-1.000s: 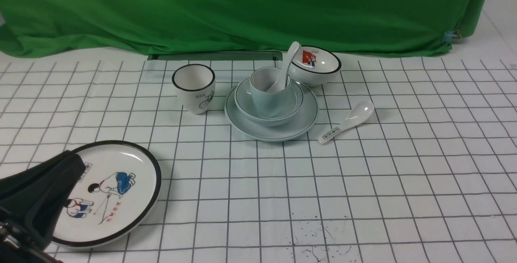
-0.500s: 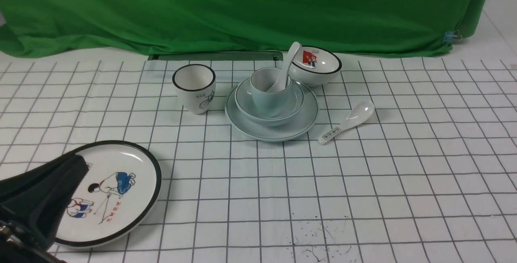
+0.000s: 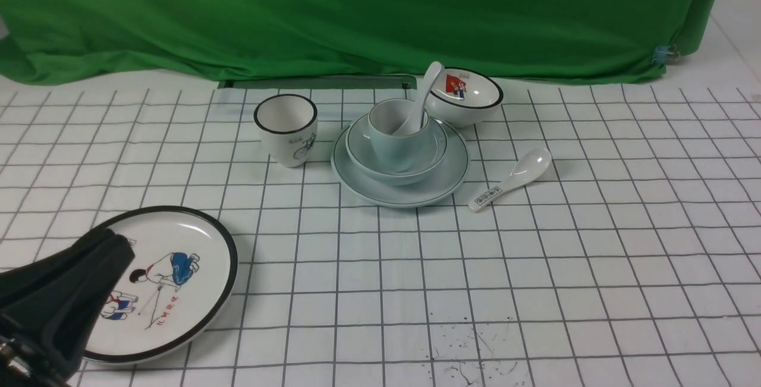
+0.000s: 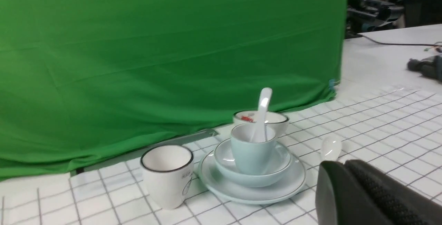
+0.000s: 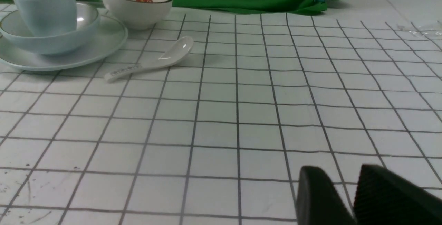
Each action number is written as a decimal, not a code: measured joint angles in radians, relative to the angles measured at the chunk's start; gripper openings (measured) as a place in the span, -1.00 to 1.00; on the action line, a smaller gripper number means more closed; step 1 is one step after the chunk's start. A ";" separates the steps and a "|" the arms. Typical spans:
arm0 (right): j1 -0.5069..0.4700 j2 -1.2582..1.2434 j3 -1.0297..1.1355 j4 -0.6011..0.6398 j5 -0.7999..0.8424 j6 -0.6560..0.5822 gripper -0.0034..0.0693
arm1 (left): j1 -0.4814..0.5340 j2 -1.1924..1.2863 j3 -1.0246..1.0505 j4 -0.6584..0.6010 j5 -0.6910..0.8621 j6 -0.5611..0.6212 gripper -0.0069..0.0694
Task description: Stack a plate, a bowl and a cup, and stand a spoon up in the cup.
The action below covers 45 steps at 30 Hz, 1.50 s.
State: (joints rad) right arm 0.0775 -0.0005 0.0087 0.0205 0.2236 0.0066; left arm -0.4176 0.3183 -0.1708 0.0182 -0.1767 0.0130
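Observation:
The pale blue-green plate (image 3: 443, 188) lies at the middle back of the table. The plain bowl (image 3: 357, 149) sits on it and the plain cup (image 3: 392, 146) stands in the bowl. The plain white spoon (image 3: 429, 81) stands in the cup with its handle leaning up to the right. The stack also shows in the left wrist view (image 4: 253, 156). My left gripper (image 3: 110, 241) is shut and empty at the near left, over a cartoon plate, far from the stack. My right gripper (image 5: 340, 171) is not in the front view; its jaws stand slightly apart, empty, low over the cloth.
A white black-rimmed cup (image 3: 285, 131) stands left of the stack. A black-rimmed bowl with a red picture (image 3: 467, 98) touches the stack's back right. A labelled spoon (image 3: 511, 180) lies to its right. The cartoon plate (image 3: 178, 274) lies near left. A green cloth (image 3: 357, 12) hangs behind.
My left gripper has barely moved. The stack and the other dishes have not moved.

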 joint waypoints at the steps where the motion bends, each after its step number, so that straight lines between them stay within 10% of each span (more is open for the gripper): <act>1: 0.000 0.000 0.000 0.000 0.000 0.000 -0.30 | 0.011 -0.028 0.014 0.001 0.000 0.000 -0.90; 12: 0.000 0.000 0.000 0.001 0.000 0.000 -0.25 | 0.377 -0.316 0.174 -0.043 0.191 -0.018 -0.90; 19: 0.000 0.000 0.000 0.001 -0.001 0.000 -0.25 | 0.392 -0.316 0.178 -0.087 0.433 0.068 -0.90; 45: 0.000 0.000 0.000 0.001 -0.002 0.000 -0.24 | 0.442 -0.316 0.178 -0.053 0.428 0.101 -0.90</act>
State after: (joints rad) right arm 0.0775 -0.0005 0.0087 0.0216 0.2215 0.0066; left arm 0.0243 0.0023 0.0073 -0.0344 0.2515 0.1143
